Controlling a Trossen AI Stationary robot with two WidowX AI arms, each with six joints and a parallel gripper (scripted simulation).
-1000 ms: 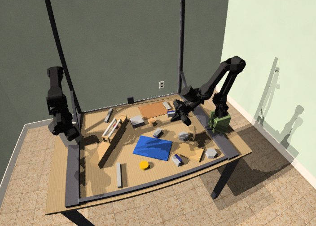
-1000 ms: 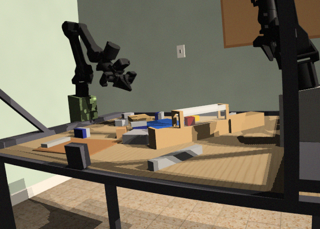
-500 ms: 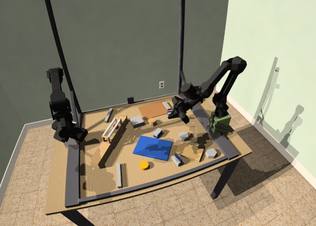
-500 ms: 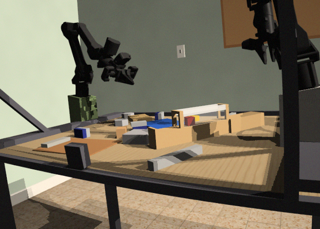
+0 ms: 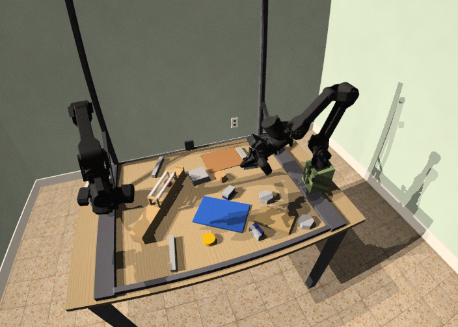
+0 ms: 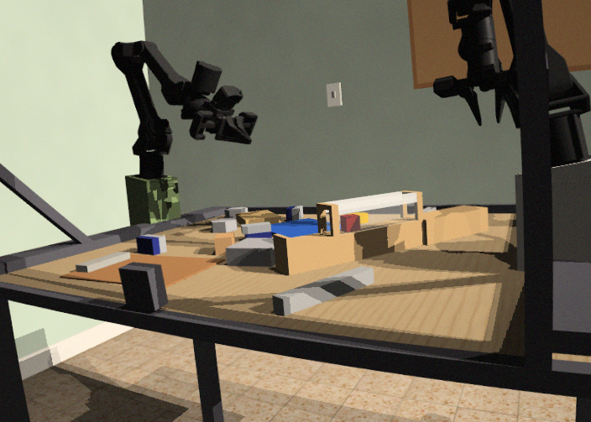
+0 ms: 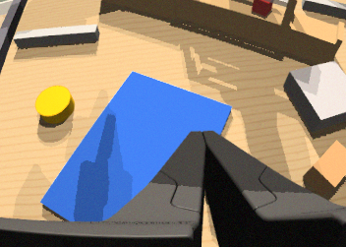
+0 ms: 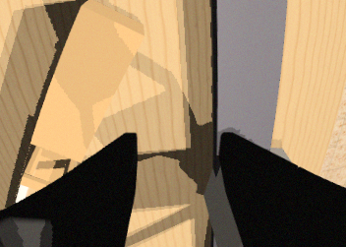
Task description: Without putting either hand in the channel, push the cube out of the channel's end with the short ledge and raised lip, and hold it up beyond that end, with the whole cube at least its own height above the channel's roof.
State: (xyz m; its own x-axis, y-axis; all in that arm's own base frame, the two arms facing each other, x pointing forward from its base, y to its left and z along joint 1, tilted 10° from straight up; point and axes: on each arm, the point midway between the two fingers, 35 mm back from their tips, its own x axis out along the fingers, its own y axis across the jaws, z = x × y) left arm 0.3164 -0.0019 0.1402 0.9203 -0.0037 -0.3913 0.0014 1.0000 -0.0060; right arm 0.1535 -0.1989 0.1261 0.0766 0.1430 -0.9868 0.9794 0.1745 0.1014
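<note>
The wooden channel (image 5: pixel 162 214) (image 6: pixel 316 252) (image 7: pixel 143 4) (image 8: pixel 88 68) lies on the table, roofed by white bars (image 6: pixel 364 201). The red cube (image 5: pixel 166 181) (image 6: pixel 350 222) (image 7: pixel 261 6) is inside, under the roof, nearer the end with the short ledge (image 7: pixel 315 31). The longer ledge is at the other end. My left gripper (image 6: pixel 249 141) (image 7: pixel 201 142) is shut and empty, above the table on the far side of the blue board from the channel. My right gripper (image 6: pixel 489 122) (image 8: pixel 179 144) is partly open and empty, high beside the long-ledge end. Its fingers are hidden in the top view.
Grey bars (image 5: pixel 157 166) (image 5: pixel 172 252) lie near both channel ends. A grey block (image 5: pixel 198 175) sits close to the short-ledge end. A blue board (image 5: pixel 221 212), a yellow disc (image 5: pixel 209 238) and an orange mat (image 5: pixel 221 159) lie farther off. Dark frame posts (image 5: pixel 263 55) stand at the table's edge.
</note>
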